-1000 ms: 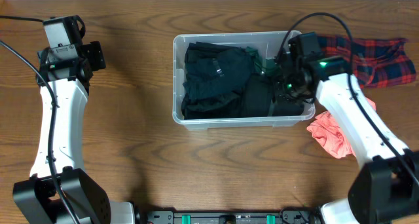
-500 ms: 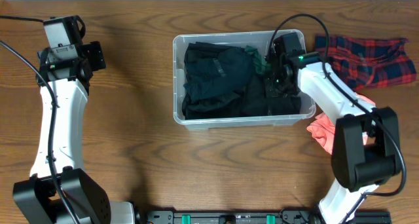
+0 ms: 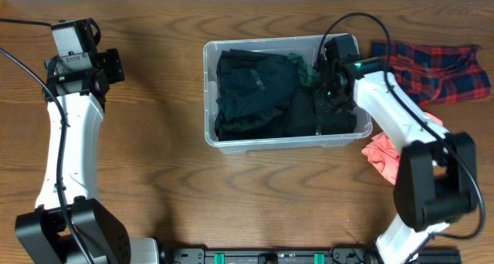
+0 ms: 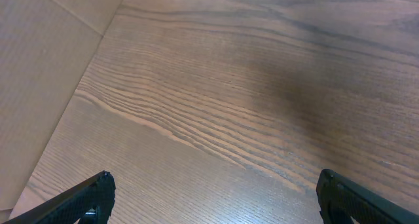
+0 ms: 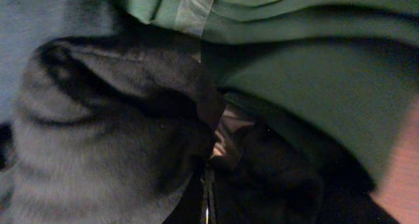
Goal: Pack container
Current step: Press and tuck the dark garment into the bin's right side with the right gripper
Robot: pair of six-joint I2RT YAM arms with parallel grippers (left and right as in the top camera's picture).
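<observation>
Container (image 3: 207,102) holds black and green clothes (image 3: 255,86), right gripper (image 3: 326,94) closed inside, left gripper (image 4: 215,194) spread

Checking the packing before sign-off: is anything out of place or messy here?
Yes. Two garments lie outside the container: a red plaid cloth on the table beyond its far right corner, and a crumpled coral cloth by its near right corner. Nothing looks spilled or damaged.

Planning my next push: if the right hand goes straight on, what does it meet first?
The right hand would likely meet the black clothing in the container first; it looks almost touching, green fabric beside.
</observation>
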